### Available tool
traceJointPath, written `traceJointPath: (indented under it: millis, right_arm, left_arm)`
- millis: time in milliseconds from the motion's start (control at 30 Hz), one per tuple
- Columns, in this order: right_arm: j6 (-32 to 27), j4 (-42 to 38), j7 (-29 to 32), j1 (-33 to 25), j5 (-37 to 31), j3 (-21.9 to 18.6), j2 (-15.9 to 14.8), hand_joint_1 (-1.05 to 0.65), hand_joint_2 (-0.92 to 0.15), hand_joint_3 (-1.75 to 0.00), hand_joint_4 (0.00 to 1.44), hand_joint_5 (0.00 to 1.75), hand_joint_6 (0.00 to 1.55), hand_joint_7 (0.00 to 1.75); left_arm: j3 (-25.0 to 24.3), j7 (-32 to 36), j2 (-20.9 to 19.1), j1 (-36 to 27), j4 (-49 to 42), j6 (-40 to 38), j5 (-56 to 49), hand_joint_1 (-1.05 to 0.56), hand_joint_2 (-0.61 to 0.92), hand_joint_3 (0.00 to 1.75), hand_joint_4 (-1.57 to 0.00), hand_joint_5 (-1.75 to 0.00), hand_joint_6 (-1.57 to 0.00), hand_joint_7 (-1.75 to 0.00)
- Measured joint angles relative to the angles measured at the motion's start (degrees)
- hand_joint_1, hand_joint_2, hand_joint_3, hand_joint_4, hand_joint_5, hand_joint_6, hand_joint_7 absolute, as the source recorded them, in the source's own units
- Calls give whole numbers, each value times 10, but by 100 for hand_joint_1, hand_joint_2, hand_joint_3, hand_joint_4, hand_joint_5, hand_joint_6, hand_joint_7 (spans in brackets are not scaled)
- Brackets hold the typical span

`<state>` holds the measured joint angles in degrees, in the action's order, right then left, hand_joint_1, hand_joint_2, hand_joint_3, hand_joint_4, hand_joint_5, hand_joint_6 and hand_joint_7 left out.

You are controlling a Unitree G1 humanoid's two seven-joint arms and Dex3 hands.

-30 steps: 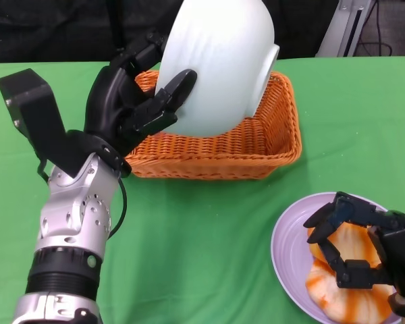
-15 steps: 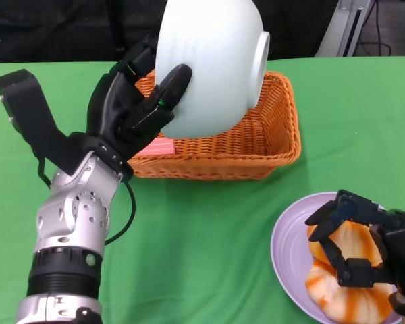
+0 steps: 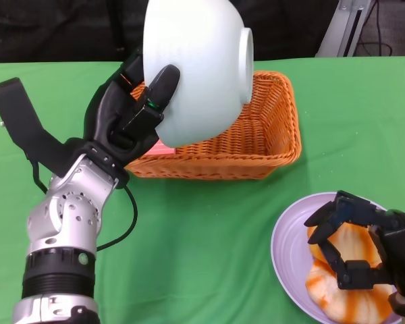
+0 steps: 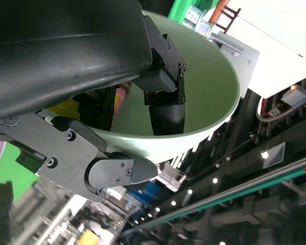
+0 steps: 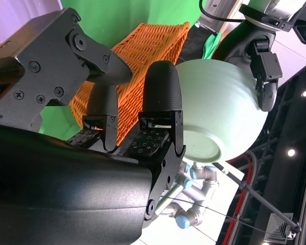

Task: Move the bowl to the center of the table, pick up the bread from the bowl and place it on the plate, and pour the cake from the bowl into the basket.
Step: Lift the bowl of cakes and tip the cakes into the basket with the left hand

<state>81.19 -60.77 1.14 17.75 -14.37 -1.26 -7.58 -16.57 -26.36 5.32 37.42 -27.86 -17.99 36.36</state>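
My left hand [image 3: 131, 111] grips the pale bowl [image 3: 196, 67] by its rim and holds it tipped on its side above the orange basket [image 3: 260, 145], mouth turned away to the left. A pink piece, the cake [image 3: 163, 146], shows in the basket's near left corner. In the left wrist view my fingers [image 4: 163, 97] lie inside the bowl [image 4: 209, 97]. My right hand [image 3: 361, 253] arches over the orange-and-white bread [image 3: 341, 297] on the purple plate [image 3: 290, 250]; in the right wrist view nothing lies between its fingers [image 5: 160, 107].
Green cloth covers the table [image 3: 202, 243]. The basket stands at the back centre, the plate at the near right edge. The right wrist view shows the bowl [image 5: 219, 112] and basket [image 5: 143, 51] beyond my fingers.
My left hand has carried the bowl leftward and turned it further onto its side. The pink piece has come into sight in the basket. The right hand has not moved.
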Motion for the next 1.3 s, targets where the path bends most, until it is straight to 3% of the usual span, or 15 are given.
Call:
traceJointPath:
  millis: [100,267,400,567,667,1033,1300]
  right_arm:
    - [0,-2,4,1,-2,0,0,2,-27,-131,96,110,84,121]
    - [0,-2,9,1,-12,1,-1,4,-22,-137,96,110,85,123]
    - [0,-5,18,5,-23,1,-1,-2,-33,-118,97,109,83,121]
    - [0,-10,22,14,-25,3,-2,0,-36,-114,96,108,83,120]
    - [0,-12,23,15,-26,4,-2,1,-31,-124,97,107,85,117]
    - [-8,-12,47,15,-47,4,-5,1,-29,-127,98,107,85,119]
    - [-9,-12,66,16,-67,5,-6,0,-31,-122,99,105,85,120]
  left_arm:
    - [-6,0,0,1,-4,-15,3,-10,73,90,-67,-175,-62,-169]
    - [-18,-3,-1,5,-12,-45,22,-14,84,72,-65,-175,-66,-165]
    - [-20,-9,-4,11,-17,-54,25,-14,84,69,-64,-175,-66,-165]
    - [-20,-30,-8,19,-27,-55,25,-14,84,67,-64,-175,-66,-164]
    - [-20,-42,-11,22,-33,-55,25,-14,85,66,-65,-175,-67,-164]
    - [-22,-68,-12,31,-47,-57,26,-13,84,65,-66,-175,-67,-166]
    - [-25,-94,-12,48,-51,-76,45,-12,83,69,-68,-175,-68,-168]
